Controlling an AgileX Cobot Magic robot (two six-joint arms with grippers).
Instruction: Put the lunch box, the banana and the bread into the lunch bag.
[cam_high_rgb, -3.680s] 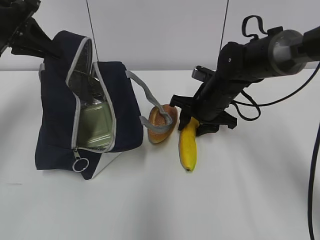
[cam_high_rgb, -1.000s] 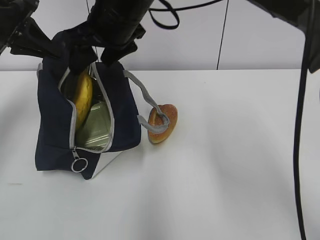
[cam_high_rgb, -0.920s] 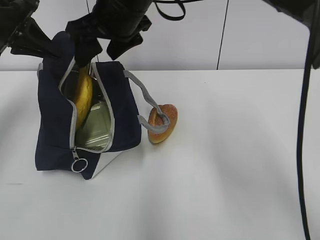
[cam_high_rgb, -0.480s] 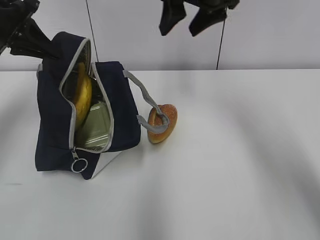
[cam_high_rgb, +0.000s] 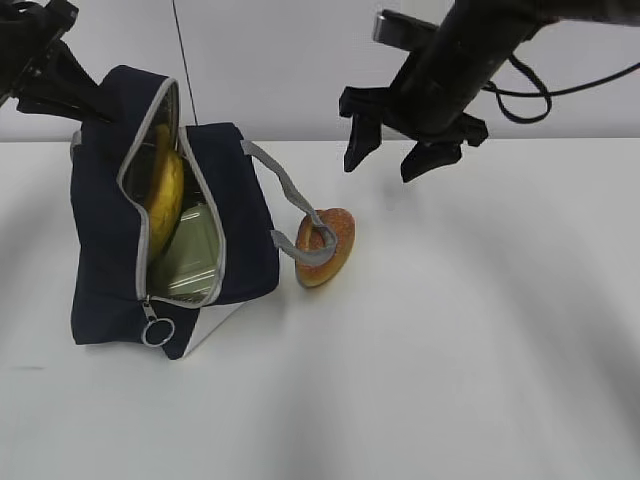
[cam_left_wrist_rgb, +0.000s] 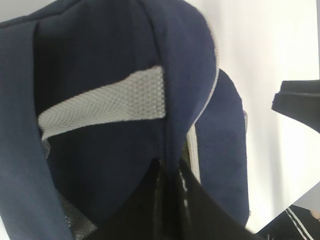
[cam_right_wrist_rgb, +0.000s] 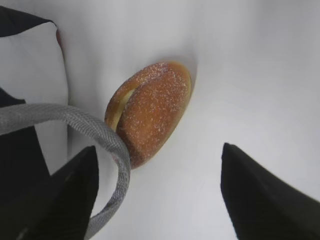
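The navy lunch bag (cam_high_rgb: 105, 250) stands at the left with its zipped flap held up. My left gripper (cam_high_rgb: 92, 98) is shut on that flap's navy fabric (cam_left_wrist_rgb: 100, 55), its fingers (cam_left_wrist_rgb: 192, 200) pinched together on a fold. Inside the opening the yellow banana (cam_high_rgb: 165, 195) leans upright over the lunch box (cam_high_rgb: 190, 255) with its sage-green lid. The bread (cam_high_rgb: 330, 245) lies on the table right of the bag, with a grey strap (cam_high_rgb: 295, 205) looped over it. My right gripper (cam_high_rgb: 403, 160) hangs open and empty above the bread (cam_right_wrist_rgb: 152, 110), which lies just ahead of its fingertips.
The grey strap (cam_right_wrist_rgb: 95, 130) curves close to my right gripper's left finger (cam_right_wrist_rgb: 65, 200). The bag's zipper ring pull (cam_high_rgb: 158, 332) hangs at its lower front. White table (cam_high_rgb: 450, 350) stretches to the right and front of the bread.
My right gripper left the banana in the bag, lifted away from the opening and swung right and down over the bread. The left gripper kept its hold on the flap.
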